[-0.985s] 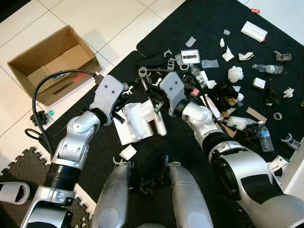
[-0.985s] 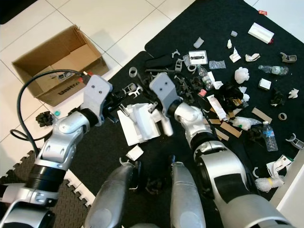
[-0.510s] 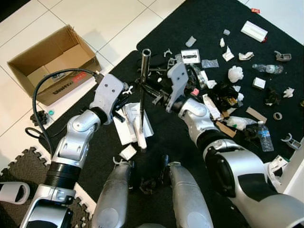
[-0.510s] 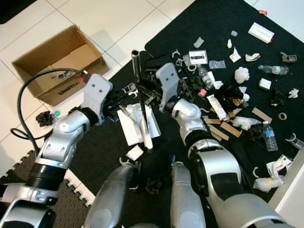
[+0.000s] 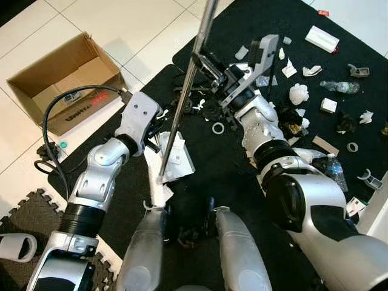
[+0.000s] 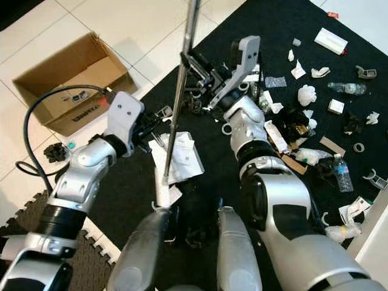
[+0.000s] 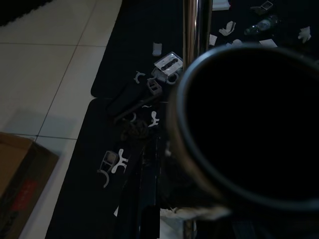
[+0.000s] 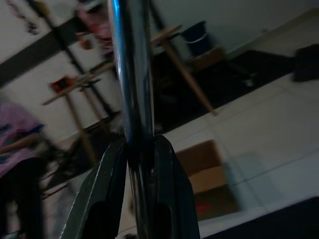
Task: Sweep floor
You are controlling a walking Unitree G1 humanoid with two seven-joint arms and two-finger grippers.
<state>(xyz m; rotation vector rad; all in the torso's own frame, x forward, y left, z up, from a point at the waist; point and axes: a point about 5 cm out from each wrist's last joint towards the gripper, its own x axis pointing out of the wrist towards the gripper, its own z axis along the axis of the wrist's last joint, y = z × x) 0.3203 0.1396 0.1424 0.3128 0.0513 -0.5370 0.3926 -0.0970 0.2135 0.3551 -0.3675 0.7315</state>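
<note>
You are looking down on a black mat [image 5: 242,182] laid over a white tiled floor [image 5: 121,24], with an open cardboard box [image 5: 60,79] sitting on the tiles to your robot's left. The far right half of the mat is strewn with litter — a plastic bottle [image 5: 337,176], a white carton [image 5: 322,39], crumpled white paper [image 5: 299,94] and small grey plastic clips.

A long metal pole [image 5: 185,91] slants up across the middle of the scene; its lower end rests on a white dustpan-like tray [image 5: 170,159] lying on the mat just ahead of the robot's knees, and its upper end runs out past the top edge.

Your right gripper [image 5: 209,62] reaches forward over the mat and its jaws are closed around the pole — the right wrist view shows both black fingers [image 8: 102,194] pressed against the shaft on either side.

Your left gripper [image 5: 159,130] is held well above the white tray, close to the pole; you cannot tell how its jaws stand.
</note>
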